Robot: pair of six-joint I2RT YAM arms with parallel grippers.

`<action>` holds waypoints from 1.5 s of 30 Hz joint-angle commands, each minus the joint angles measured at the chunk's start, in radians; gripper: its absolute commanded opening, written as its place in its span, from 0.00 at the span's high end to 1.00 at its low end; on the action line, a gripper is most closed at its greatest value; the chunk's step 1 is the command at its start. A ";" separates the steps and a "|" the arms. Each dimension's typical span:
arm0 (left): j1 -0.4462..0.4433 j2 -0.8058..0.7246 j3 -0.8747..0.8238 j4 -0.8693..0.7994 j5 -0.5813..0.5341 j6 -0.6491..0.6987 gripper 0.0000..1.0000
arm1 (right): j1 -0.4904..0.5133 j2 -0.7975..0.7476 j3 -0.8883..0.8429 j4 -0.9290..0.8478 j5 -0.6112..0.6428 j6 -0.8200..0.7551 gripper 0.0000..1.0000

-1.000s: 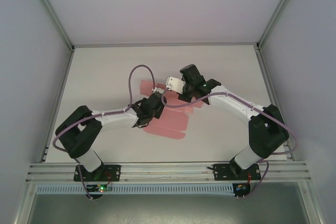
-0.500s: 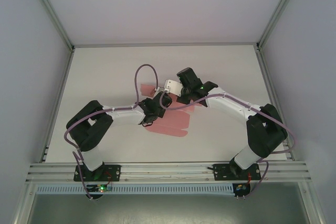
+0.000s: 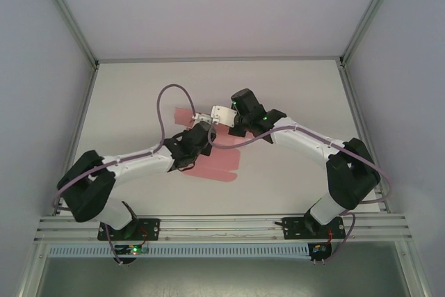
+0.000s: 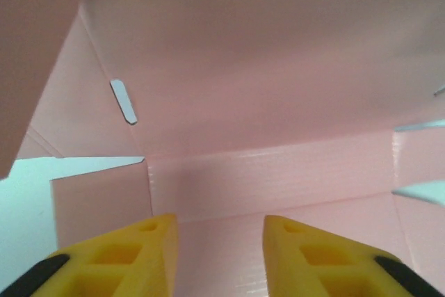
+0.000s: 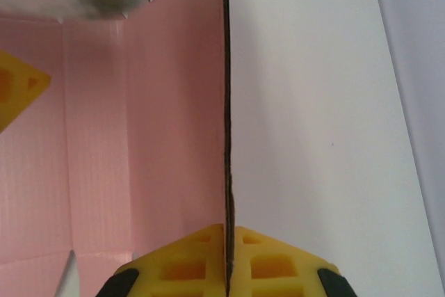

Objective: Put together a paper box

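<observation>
The paper box (image 3: 212, 166) is a pink die-cut card sheet lying partly folded at the table's middle, with the two arms covering much of it. In the left wrist view a pink panel (image 4: 264, 67) with a small slot stands up ahead of my left gripper (image 4: 219, 238), which is open with its yellow fingers (image 4: 139, 255) low over the card floor. In the right wrist view my right gripper (image 5: 227, 234) is shut on the edge of an upright pink panel (image 5: 174, 102), seen edge-on. In the top view the left gripper (image 3: 203, 130) and right gripper (image 3: 235, 129) meet over the sheet.
The white table (image 3: 299, 95) is walled by metal frame posts and grey panels. A purple cable (image 3: 167, 102) loops above the left wrist. The left gripper's yellow fingertip (image 5: 17, 92) shows at the left of the right wrist view.
Both grippers and the pink sheet have shifted left on the table. The left arm has stretched out, its elbow dropping lower and further left.
</observation>
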 commanded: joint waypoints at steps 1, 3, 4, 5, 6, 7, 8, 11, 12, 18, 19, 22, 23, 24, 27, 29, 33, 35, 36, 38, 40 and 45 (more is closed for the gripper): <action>0.000 -0.117 -0.021 -0.102 -0.037 -0.070 0.45 | 0.006 0.002 -0.019 0.022 0.021 -0.030 1.00; 0.002 -0.196 -0.041 -0.156 -0.052 -0.079 0.25 | 0.007 -0.003 -0.030 0.040 0.023 -0.044 1.00; 0.002 -0.240 -0.052 -0.176 -0.052 -0.079 0.17 | 0.009 -0.005 -0.035 0.045 0.023 -0.053 1.00; 0.002 -0.293 -0.067 -0.191 -0.056 -0.078 0.06 | 0.010 -0.005 -0.040 0.055 0.029 -0.061 1.00; 0.005 -0.343 -0.078 -0.209 -0.065 -0.084 0.00 | 0.013 -0.003 -0.041 0.055 0.034 -0.069 1.00; 0.008 -0.391 -0.089 -0.228 -0.071 -0.092 0.00 | 0.015 -0.001 -0.044 0.057 0.039 -0.078 1.00; 0.015 -0.444 -0.096 -0.251 -0.083 -0.101 0.00 | 0.019 0.001 -0.047 0.067 0.051 -0.084 1.00; 0.057 -0.566 -0.105 -0.337 -0.150 -0.161 0.00 | 0.027 -0.005 -0.072 0.109 0.052 -0.120 1.00; 0.080 -0.596 -0.107 -0.363 -0.159 -0.181 0.00 | 0.031 -0.008 -0.086 0.133 0.054 -0.131 1.00; 0.311 -0.684 -0.155 -0.456 -0.053 -0.304 0.00 | 0.042 0.002 -0.116 0.200 0.096 -0.181 1.00; 0.356 -0.683 -0.162 -0.449 -0.004 -0.311 0.00 | 0.045 0.007 -0.120 0.203 0.098 -0.197 1.00; 0.474 -0.644 -0.178 -0.403 0.135 -0.318 0.00 | 0.053 0.017 -0.140 0.229 0.105 -0.240 1.00; 0.507 -0.618 -0.178 -0.381 0.176 -0.316 0.00 | 0.056 0.020 -0.155 0.255 0.113 -0.248 1.00; 0.536 -0.595 -0.175 -0.362 0.215 -0.311 0.00 | 0.058 0.022 -0.166 0.281 0.121 -0.252 1.00; 0.594 -0.516 -0.169 -0.294 0.304 -0.302 0.00 | 0.058 0.029 -0.183 0.314 0.117 -0.267 1.00; 0.620 -0.460 -0.151 -0.269 0.348 -0.290 0.00 | 0.058 0.038 -0.189 0.331 0.119 -0.283 1.00; 0.660 -0.371 -0.134 -0.186 0.415 -0.268 0.00 | 0.057 0.059 -0.208 0.376 0.117 -0.311 1.00; 0.686 -0.316 -0.115 -0.152 0.473 -0.243 0.00 | 0.058 0.063 -0.219 0.399 0.107 -0.312 1.00; 0.703 -0.281 -0.096 -0.147 0.490 -0.250 0.00 | 0.057 0.064 -0.223 0.402 0.094 -0.313 1.00; 0.728 -0.218 -0.065 -0.129 0.498 -0.253 0.00 | 0.056 0.063 -0.230 0.405 0.067 -0.311 1.00; 0.746 -0.155 -0.047 -0.085 0.498 -0.250 0.00 | 0.056 0.060 -0.233 0.411 0.056 -0.305 1.00; 0.752 -0.023 0.001 -0.051 0.605 -0.217 0.00 | 0.050 0.053 -0.243 0.423 0.054 -0.310 1.00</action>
